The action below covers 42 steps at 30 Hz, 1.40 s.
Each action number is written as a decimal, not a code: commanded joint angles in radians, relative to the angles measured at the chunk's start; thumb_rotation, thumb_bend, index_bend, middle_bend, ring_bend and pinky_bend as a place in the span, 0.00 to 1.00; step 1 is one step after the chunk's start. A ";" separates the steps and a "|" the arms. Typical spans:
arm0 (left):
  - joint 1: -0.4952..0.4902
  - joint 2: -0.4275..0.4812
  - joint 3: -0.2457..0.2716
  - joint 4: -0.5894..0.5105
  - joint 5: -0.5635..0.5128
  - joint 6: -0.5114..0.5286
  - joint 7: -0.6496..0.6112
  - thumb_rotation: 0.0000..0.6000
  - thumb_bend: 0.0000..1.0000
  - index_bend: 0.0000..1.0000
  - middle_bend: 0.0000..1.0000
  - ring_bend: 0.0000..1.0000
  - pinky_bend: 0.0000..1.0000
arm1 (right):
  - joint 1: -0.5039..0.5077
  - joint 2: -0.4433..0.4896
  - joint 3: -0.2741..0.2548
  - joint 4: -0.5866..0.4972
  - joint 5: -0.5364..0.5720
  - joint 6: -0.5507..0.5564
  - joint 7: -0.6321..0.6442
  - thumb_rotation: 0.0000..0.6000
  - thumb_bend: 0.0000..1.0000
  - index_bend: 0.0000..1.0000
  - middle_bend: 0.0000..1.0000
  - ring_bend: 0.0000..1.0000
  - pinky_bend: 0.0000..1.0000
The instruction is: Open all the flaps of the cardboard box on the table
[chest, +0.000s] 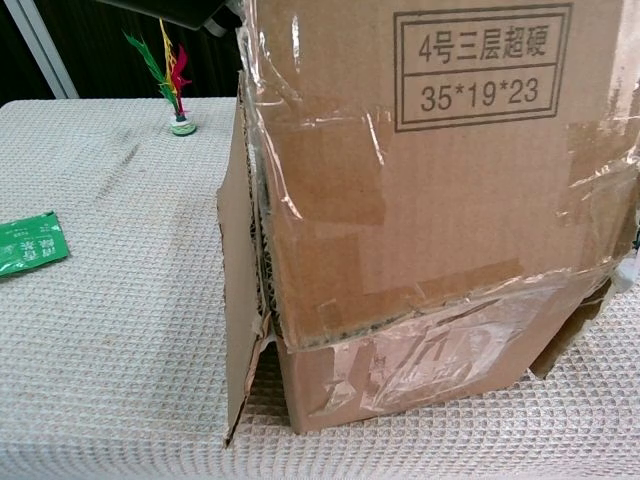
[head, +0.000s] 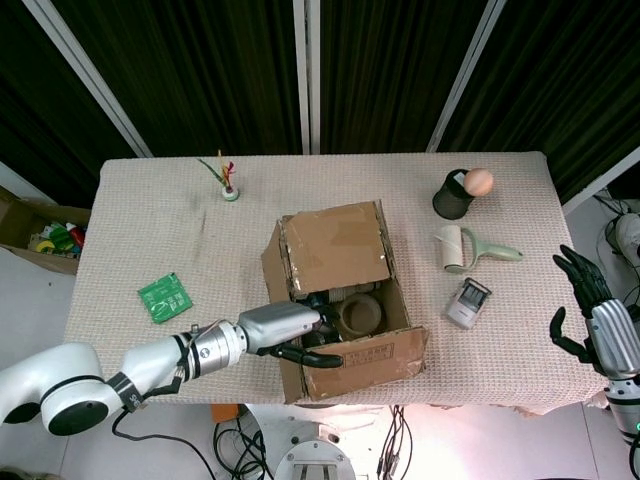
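Observation:
The cardboard box (head: pixel 340 300) stands mid-table. Its near flap (head: pixel 372 358) is raised upright and fills the chest view as a taped panel (chest: pixel 440 150) printed 35*19*23. My left hand (head: pixel 292 334) grips that flap at its left edge, fingers inside, thumb along the outside; only a sliver of the hand (chest: pixel 190 10) shows at the top of the chest view. The far flap (head: pixel 335 248) still lies over the back half. The left side flap (head: pixel 274 266) hangs outward (chest: pixel 238 300). A roll (head: pixel 360 312) shows inside. My right hand (head: pixel 590 310) hovers open off the table's right edge.
A feathered shuttlecock (head: pixel 229 184) stands back left. A green tea packet (head: pixel 163 296) lies left of the box. Right of it are a black cup (head: pixel 453 198) with an egg (head: pixel 479 180) on top, a lint roller (head: pixel 462 248) and a small grey device (head: pixel 468 302).

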State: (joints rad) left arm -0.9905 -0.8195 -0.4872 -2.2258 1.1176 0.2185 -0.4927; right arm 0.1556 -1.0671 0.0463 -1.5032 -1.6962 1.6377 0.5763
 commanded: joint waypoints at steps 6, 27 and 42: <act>0.034 0.025 -0.085 -0.054 0.028 -0.095 -0.074 0.00 0.00 0.45 0.41 0.08 0.17 | 0.002 -0.002 -0.001 -0.002 -0.003 -0.002 -0.003 0.95 0.78 0.00 0.02 0.00 0.00; 0.142 -0.046 -0.288 -0.016 -0.114 -0.372 0.014 0.00 0.00 0.56 0.40 0.08 0.17 | 0.001 -0.010 -0.005 0.012 0.003 -0.006 0.007 0.95 0.78 0.00 0.02 0.00 0.00; 0.183 -0.078 -0.113 0.070 0.020 0.104 0.370 0.08 0.03 0.13 0.20 0.08 0.17 | -0.001 -0.011 -0.005 0.023 0.008 -0.004 0.020 0.95 0.78 0.00 0.03 0.00 0.00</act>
State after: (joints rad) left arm -0.7963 -0.8812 -0.7115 -2.1913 1.0792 0.1424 -0.2619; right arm 0.1541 -1.0777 0.0415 -1.4803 -1.6884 1.6334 0.5958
